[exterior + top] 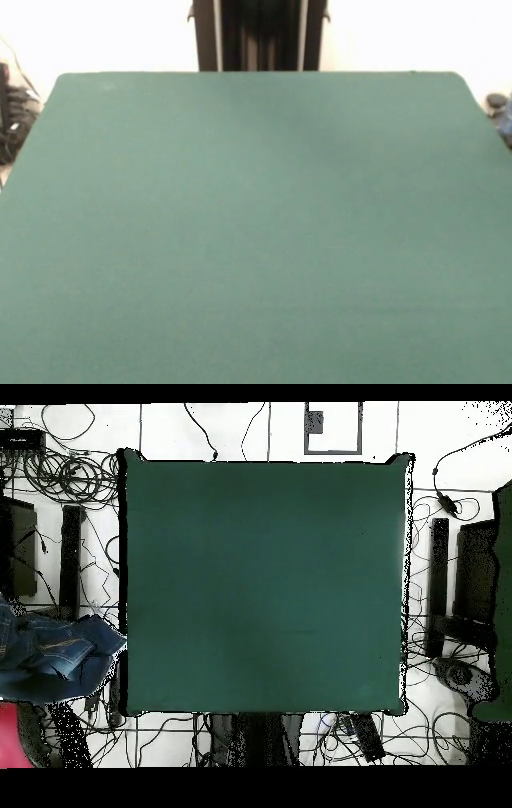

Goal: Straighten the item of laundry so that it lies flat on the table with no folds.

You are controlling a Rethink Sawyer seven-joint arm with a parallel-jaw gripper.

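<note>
The dark green table fills most of the front view and the middle of the overhead view. The blue denim jeans show in the overhead view as a crumpled bundle just off the table's left edge, near the robot's end, and do not lie on the cloth. In the front view only a small blue bit shows at the right edge. The arm and gripper show in neither view.
The robot's black pedestal stands at the table's far side in the front view. Cables and black boxes lie on the floor around the table. A red shape sits below the jeans at the overhead view's left edge.
</note>
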